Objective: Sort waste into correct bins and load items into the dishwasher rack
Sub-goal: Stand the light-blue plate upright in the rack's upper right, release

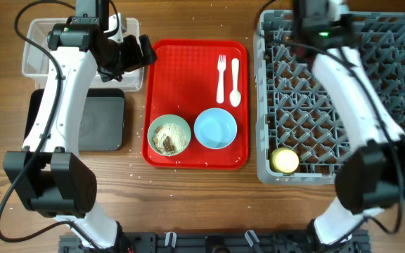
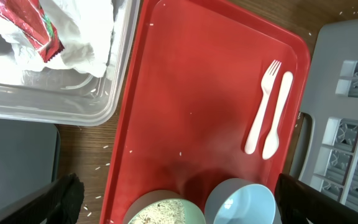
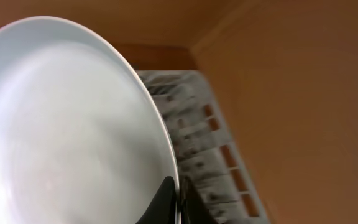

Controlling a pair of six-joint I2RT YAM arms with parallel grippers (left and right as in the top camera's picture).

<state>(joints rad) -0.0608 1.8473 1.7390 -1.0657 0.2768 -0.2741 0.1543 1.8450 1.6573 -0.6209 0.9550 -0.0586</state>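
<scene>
Right wrist view: your right gripper (image 3: 178, 202) is clamped on the lower rim of the light blue plate (image 3: 73, 124), with the plate standing nearly on edge and the dishwasher rack (image 3: 197, 143) blurred behind it. Overhead does not show the plate clearly, so the slot is a guess. Likely step: seating the plate. Keep it on edge, line the rim up with a gap between peg rows, and lower it straight. Let go only once the rim sits between pegs, or it may tip flat. Stay clear of the small yellow cup (image 1: 285, 160) in the rack's near corner.

The left gripper (image 1: 126, 55) hangs over the edge of the clear tub (image 2: 55, 106), fingers (image 2: 64, 196) wide apart, holding nothing.

Containers:
- The tub holds the crumpled napkin (image 2: 86, 43) and the red-and-white wrapper (image 2: 39, 28).
- The black tray (image 1: 104, 119) shows nothing inside, though the arm partly hides it.
- The pale green-white bowl (image 1: 169, 135) holds rice scraps (image 1: 166, 138).
- The pale blue bowl (image 1: 215, 128) looks empty.

Both bowls, the fork (image 1: 221, 77) and the spoon (image 1: 235, 81) sit on the red tray (image 1: 188, 70), not yet loaded.
</scene>
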